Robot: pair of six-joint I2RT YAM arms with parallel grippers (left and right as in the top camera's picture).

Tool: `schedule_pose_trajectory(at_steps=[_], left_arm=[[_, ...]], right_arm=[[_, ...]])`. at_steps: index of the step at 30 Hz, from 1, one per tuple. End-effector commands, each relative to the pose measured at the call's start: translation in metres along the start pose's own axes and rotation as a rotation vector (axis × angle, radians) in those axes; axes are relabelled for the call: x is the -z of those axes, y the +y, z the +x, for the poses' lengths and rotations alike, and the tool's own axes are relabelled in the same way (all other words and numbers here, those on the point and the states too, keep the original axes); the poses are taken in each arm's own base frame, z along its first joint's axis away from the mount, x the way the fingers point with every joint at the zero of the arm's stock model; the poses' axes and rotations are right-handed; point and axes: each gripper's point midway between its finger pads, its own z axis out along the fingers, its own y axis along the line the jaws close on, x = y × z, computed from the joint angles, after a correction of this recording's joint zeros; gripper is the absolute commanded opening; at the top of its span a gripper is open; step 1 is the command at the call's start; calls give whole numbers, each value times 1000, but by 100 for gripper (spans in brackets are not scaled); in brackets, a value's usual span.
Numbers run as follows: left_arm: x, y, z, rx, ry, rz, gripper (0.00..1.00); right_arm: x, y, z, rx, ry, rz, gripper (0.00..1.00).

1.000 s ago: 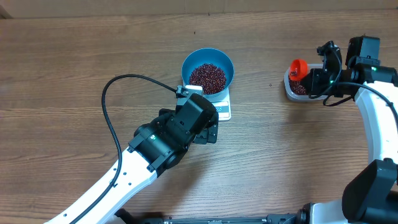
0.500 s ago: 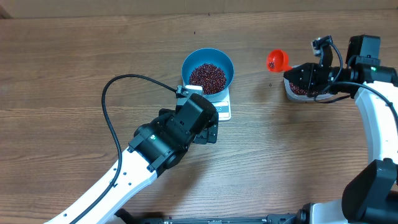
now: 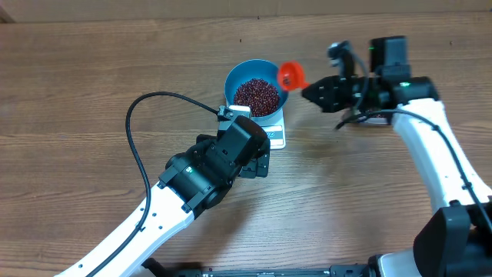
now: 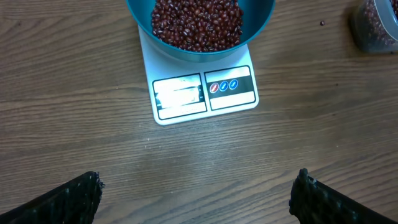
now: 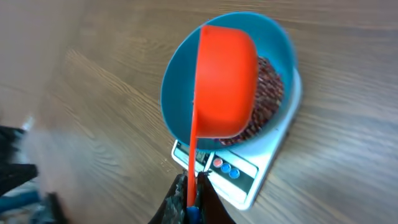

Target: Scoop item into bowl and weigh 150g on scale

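We saw the bowl upper centre of the overhead frame, sitting on the scale, which lay flat on the tabletop. The beans filled the bowl's bottom in a loose heap, well under the rim. In the left wrist view the scale's display and three round buttons faced the camera below the bowl. The display was washed out, so we couldn't read it.

The right pincer was clamped tight on the thin handle of an orange scoop. The scoop's cup hung over the bowl's right rim in the overhead frame. In the right wrist view it covered much of the bowl's middle. We couldn't tell whether it carried beans.

The left pincer stood spread wide and held nothing, its fingers at the bottom corners of the left wrist frame. It hovered just below the scale in that frame, with bare tabletop between the tips.

A clear tub with more beans showed at the upper right edge of the left wrist frame, cut off, well apart from the scale. A black cable looped over the tabletop left of centre in the overhead frame.
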Motion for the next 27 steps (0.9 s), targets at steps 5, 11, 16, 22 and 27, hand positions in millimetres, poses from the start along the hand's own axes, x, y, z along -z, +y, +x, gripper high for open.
schedule_pose_trajectory(at_steps=[5, 11, 16, 22, 27], left_arm=[[0, 0, -2, 11, -6, -7, 99], [0, 0, -2, 11, -6, -7, 99], [0, 0, -1, 11, -6, -7, 99], [0, 0, -2, 11, -6, -7, 100], [0, 0, -2, 11, -6, -7, 99]], right_arm=[[-12, 8, -32, 226, -76, 281, 4], [-18, 15, -35, 260, -84, 302, 4], [-18, 15, -33, 287, -73, 296, 4], [-20, 17, -32, 290, -69, 294, 4], [-19, 14, -32, 271, -72, 302, 4]])
